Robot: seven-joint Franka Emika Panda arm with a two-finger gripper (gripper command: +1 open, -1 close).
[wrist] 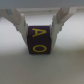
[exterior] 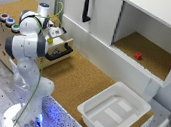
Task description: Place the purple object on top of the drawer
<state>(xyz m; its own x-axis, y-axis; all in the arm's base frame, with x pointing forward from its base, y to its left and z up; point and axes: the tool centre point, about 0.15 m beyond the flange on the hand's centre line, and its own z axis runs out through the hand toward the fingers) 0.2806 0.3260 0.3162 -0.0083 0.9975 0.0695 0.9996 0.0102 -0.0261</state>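
Note:
The purple object (wrist: pixel 40 42) is a small cube with yellow letters, held between my gripper's fingers (wrist: pixel 20 22) in the wrist view. My gripper (wrist: pixel 40 33) is shut on it. In the exterior view my gripper (exterior: pixel 55 36) hangs over the pulled-out pale wooden drawer (exterior: pixel 57 47) with the black bar handle (exterior: pixel 60 52). The drawer belongs to the small cork-topped wooden box (exterior: pixel 14 8), which bears round coloured buttons (exterior: pixel 9 22). The cube itself is visible below the hand in the exterior view.
A big white cabinet (exterior: pixel 103 18) with a black handle (exterior: pixel 87 8) stands behind; its open compartment holds a small red object (exterior: pixel 138 56). A white plastic tray (exterior: pixel 114 110) sits on the cork table (exterior: pixel 76 80) at the exterior view's right.

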